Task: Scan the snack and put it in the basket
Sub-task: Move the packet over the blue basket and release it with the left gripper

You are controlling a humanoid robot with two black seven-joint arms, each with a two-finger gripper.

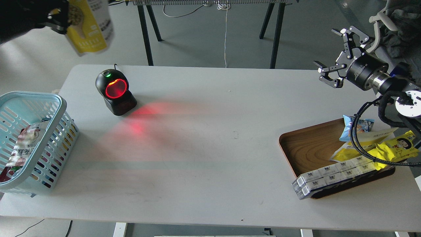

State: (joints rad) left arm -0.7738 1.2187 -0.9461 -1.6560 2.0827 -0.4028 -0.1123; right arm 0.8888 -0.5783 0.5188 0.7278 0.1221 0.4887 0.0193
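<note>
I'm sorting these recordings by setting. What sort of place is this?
Likely a lab mock-up of a shop checkout: a barcode scanner glowing red on a plain table, a basket, and a tray of packaged snacks.

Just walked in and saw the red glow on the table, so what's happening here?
The left tool holds the yellow-and-white snack pouch in the air, up and to the left of the barcode scanner, whose red light spills across the table. The light blue basket at the left already holds other packets. The right tool hangs open and empty beyond the wooden tray.
</note>
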